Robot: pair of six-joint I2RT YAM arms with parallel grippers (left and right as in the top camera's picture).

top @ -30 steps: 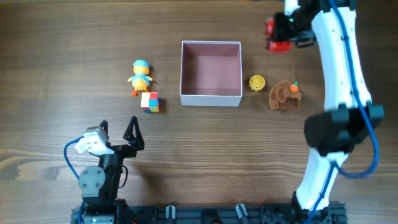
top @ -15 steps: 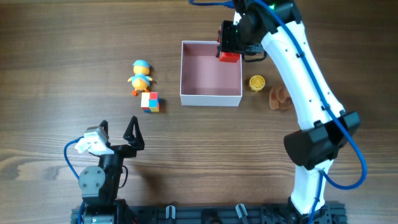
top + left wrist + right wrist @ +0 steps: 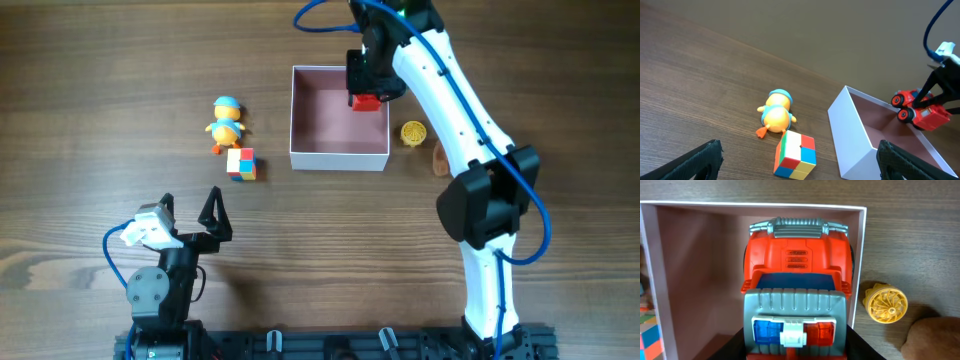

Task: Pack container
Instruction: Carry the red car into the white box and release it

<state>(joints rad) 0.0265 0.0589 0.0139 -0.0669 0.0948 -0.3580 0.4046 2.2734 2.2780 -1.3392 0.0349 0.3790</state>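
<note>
Brown wood-grain table [image 3: 90,70] fills every view, and the box [image 3: 339,160] sits open-topped on it toward the far side of the middle, its thin white walls framing a dusty pink floor. The right pincer [image 3: 366,92] reaches in from above at the box's far right corner and is clenched on a red toy truck [image 3: 365,100]. In the left wrist view its black fingers [image 3: 929,86] grip the truck [image 3: 922,112] by the sides over the pink floor [image 3: 885,125]; whether the wheels touch that floor cannot be told. The right wrist view looks straight down on the truck [image 3: 797,275], with its grey roof, blue and red lights and grey bumper close to the box's far wall [image 3: 755,205] and right wall. Just outside that right wall lies a small yellow disc [image 3: 414,132] with fan-like ribs [image 3: 885,302], and beside it a brown lump [image 3: 440,158] is mostly hidden under the right arm. Left of the box, well apart from it, a toy duck [image 3: 226,122] with a blue cap lies on the table, and a coloured puzzle cube [image 3: 241,163] rests just beside its feet. The left pincer [image 3: 190,212] hovers near the table's front edge, released and empty, its fingers [image 3: 700,159] spread wide.
</note>
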